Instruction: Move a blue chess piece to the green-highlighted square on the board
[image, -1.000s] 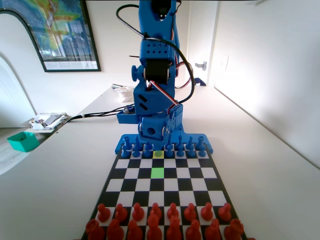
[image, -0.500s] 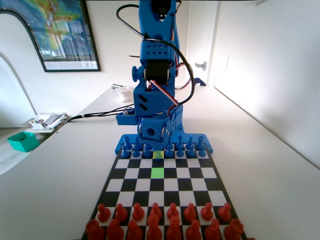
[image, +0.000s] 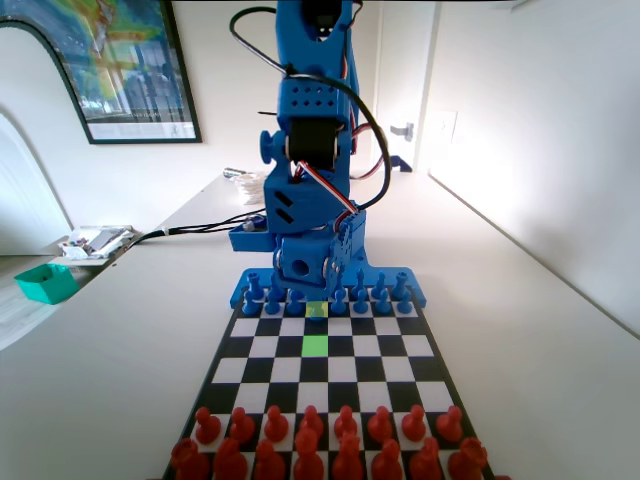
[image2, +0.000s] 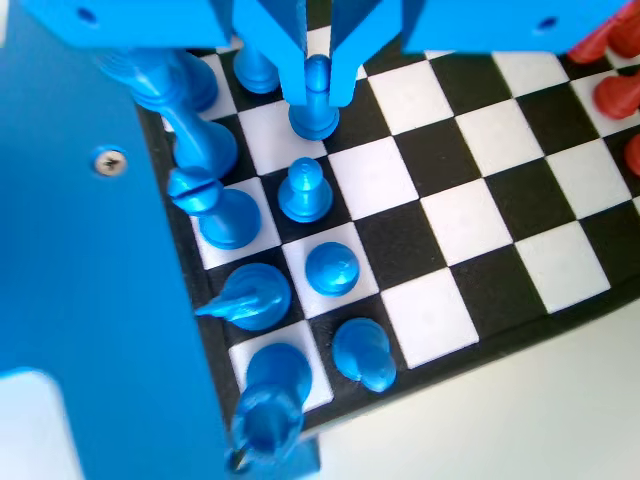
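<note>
In the wrist view my gripper (image2: 319, 98) is down over the board (image2: 440, 215). Its two jaws press against both sides of a blue pawn (image2: 315, 122), and no gap shows. The pawn's base is over the edge between a white square in the pawn row and the black square in front. In the fixed view the gripper (image: 316, 288) hangs low at the board's far end, in the gap of the blue pawn row, above the pale yellow square (image: 316, 309). The green-highlighted square (image: 315, 346) lies bare, one square nearer the camera than the yellow one.
More blue pawns (image2: 305, 190) stand close beside the held one, and taller blue pieces (image2: 205, 190) line the row behind them. Red pieces (image: 310, 440) fill the near two rows in the fixed view. A teal bin (image: 45, 283) sits on the floor to the left of the table.
The arm has stayed low over the far pawn row, closing the gripper on the pawn. In the last half second it shifted only slightly.
</note>
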